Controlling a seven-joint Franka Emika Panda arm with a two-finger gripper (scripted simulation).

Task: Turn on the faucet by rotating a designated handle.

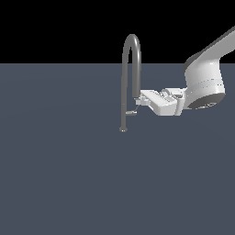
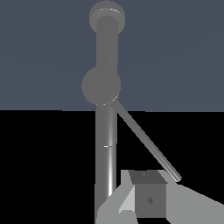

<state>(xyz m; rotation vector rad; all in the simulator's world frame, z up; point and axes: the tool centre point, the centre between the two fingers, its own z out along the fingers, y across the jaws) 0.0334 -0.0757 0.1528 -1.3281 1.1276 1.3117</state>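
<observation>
The faucet (image 1: 124, 82) is a slim grey gooseneck standing on a small round base flange (image 1: 123, 129). Its short handle (image 1: 131, 112) juts from the lower stem toward the exterior view's right. My gripper (image 1: 138, 102) reaches in from that side, its tips level with the downturned spout end and just above the handle's outer end. The fingers look pressed together with nothing between them. In the wrist view the faucet stem (image 2: 106, 144) runs up the middle, and the handle (image 2: 146, 142) slants as a thin rod whose end lies close beside my gripper (image 2: 136, 197). Contact cannot be told.
The white arm (image 1: 204, 80) comes in from the exterior view's upper right. A flat dark grey-blue floor (image 1: 69, 174) spreads all around the faucet, with a black background behind.
</observation>
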